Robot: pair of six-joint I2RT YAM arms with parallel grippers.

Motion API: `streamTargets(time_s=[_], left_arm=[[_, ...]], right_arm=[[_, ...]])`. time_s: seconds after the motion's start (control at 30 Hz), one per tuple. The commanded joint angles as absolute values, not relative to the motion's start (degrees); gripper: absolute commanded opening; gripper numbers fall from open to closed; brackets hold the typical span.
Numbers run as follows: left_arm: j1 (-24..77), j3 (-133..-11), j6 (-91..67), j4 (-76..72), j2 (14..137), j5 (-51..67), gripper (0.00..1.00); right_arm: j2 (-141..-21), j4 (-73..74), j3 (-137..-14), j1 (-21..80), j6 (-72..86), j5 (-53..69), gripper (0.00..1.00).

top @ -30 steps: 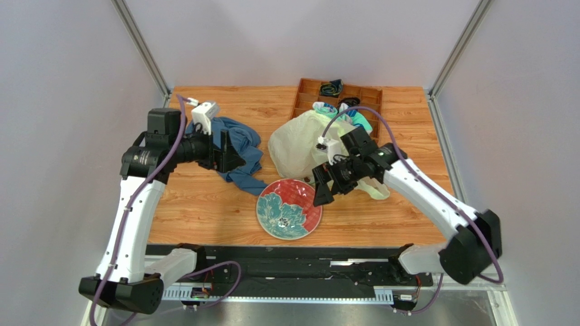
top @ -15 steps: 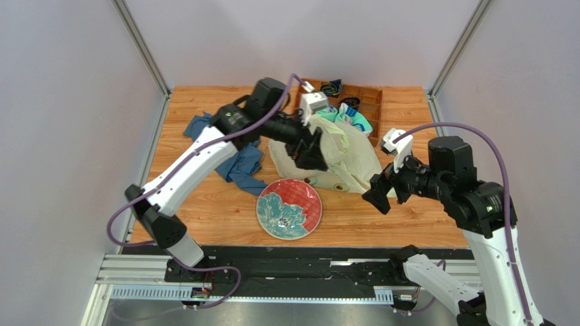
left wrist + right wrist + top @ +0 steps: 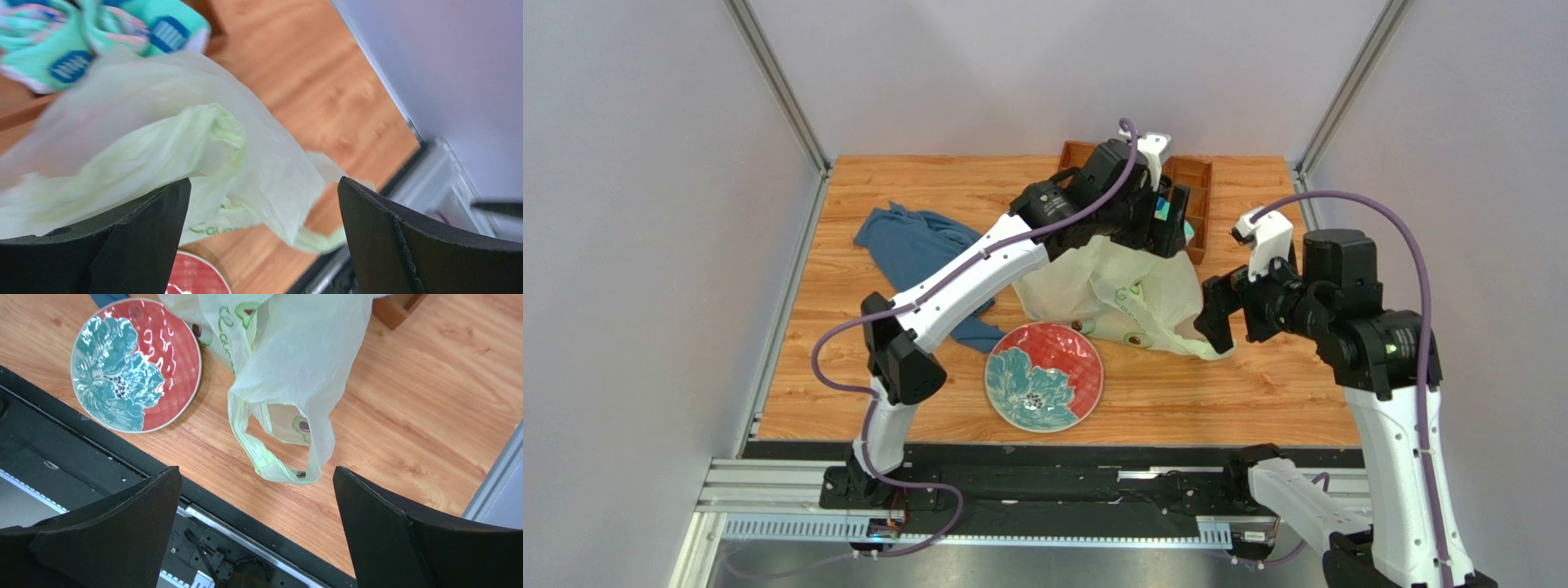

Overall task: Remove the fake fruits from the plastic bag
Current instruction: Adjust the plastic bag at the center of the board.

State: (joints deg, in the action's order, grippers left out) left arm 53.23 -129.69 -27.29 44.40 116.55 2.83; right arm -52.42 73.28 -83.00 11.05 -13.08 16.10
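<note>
The pale yellow-green plastic bag (image 3: 1124, 294) lies crumpled right of centre, one loop handle (image 3: 276, 459) trailing toward the front. No fake fruit shows; only printed marks show on the bag. My left gripper (image 3: 1167, 230) is open over the bag's back edge. In the left wrist view its jaws (image 3: 263, 184) stand wide apart with a fold of the bag (image 3: 184, 147) between them, ungripped. My right gripper (image 3: 1214, 325) is open and empty, raised just right of the bag. In the right wrist view (image 3: 256, 471) it looks down on the handle.
A red and teal flowered plate (image 3: 1044, 376) sits in front of the bag and shows in the right wrist view (image 3: 135, 364). A blue cloth (image 3: 916, 245) lies at the left. A wooden tray (image 3: 1192, 184) with teal-and-white socks (image 3: 73, 43) stands behind the bag.
My left arm swung from over the blue cloth to the bag's back edge. My right arm pulled back off the bag to the right and rose. The bag flattened and spread.
</note>
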Motion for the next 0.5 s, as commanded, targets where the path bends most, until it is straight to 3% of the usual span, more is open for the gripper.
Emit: streamTargets(time_s=[0.0, 0.47], left_arm=[[54.4, -133.0, -32.9, 47.5, 118.4, -15.1, 0.99], [53.2, -134.6, -33.5, 43.3, 122.7, -13.1, 0.91]], right_arm=[[-52.3, 71.5, -79.7, 10.7, -14.4, 16.3, 1.00], [-48.4, 67.0, -62.1, 10.8, -42.2, 26.3, 1.00]])
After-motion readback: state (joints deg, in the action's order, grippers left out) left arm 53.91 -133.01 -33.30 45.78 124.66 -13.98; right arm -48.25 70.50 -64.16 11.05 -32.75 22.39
